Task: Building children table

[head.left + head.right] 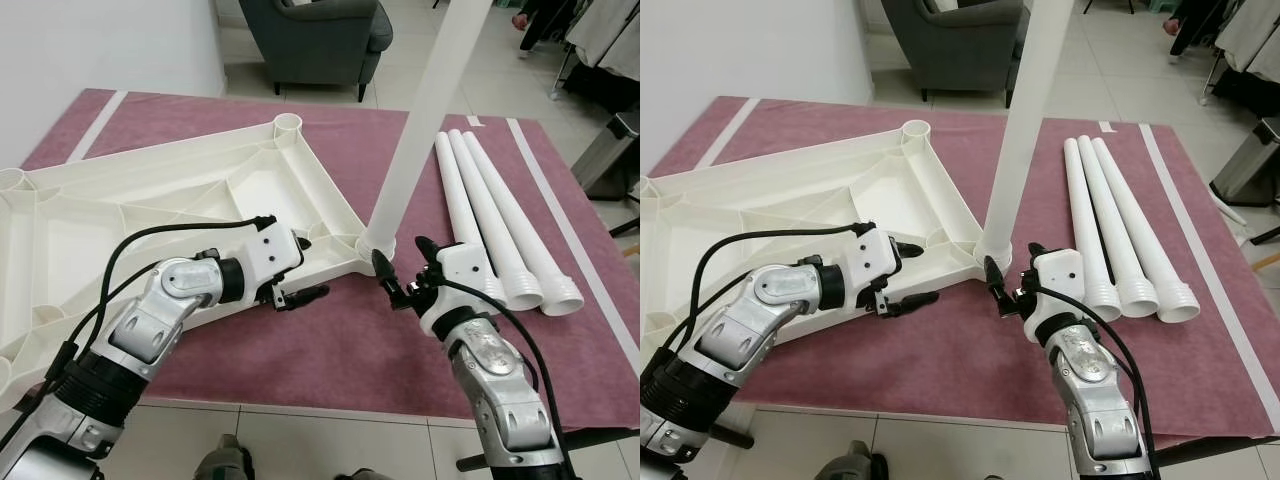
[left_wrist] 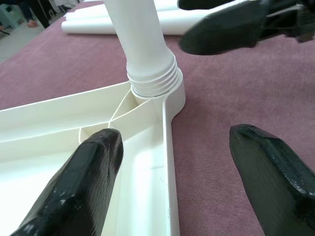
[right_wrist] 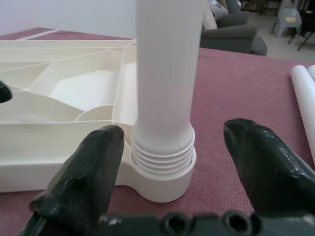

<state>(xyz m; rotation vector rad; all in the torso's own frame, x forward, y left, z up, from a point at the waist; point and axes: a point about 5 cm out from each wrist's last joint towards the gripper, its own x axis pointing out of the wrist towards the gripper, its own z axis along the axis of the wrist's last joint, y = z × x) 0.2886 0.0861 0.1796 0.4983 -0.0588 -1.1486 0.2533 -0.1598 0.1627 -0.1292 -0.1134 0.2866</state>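
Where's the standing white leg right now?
The white plastic table leg stands upright in the near right corner socket of the upturned white tabletop, between the open left gripper and the open right gripper, left of three loose white legs.

White tabletop [image 1: 150, 215] upside down on rug, one leg [image 1: 420, 120] upright in corner socket, three legs [image 1: 500, 220] lying beside

Smooth white plastic tabletop [image 1: 150, 215] and leg [image 1: 425, 110] — on a matt, fuzzy maroon rug [image 1: 330, 350].

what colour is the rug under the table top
Dusty pink-maroon rug with a pale stripe near its edge, clearest in the left eye view.
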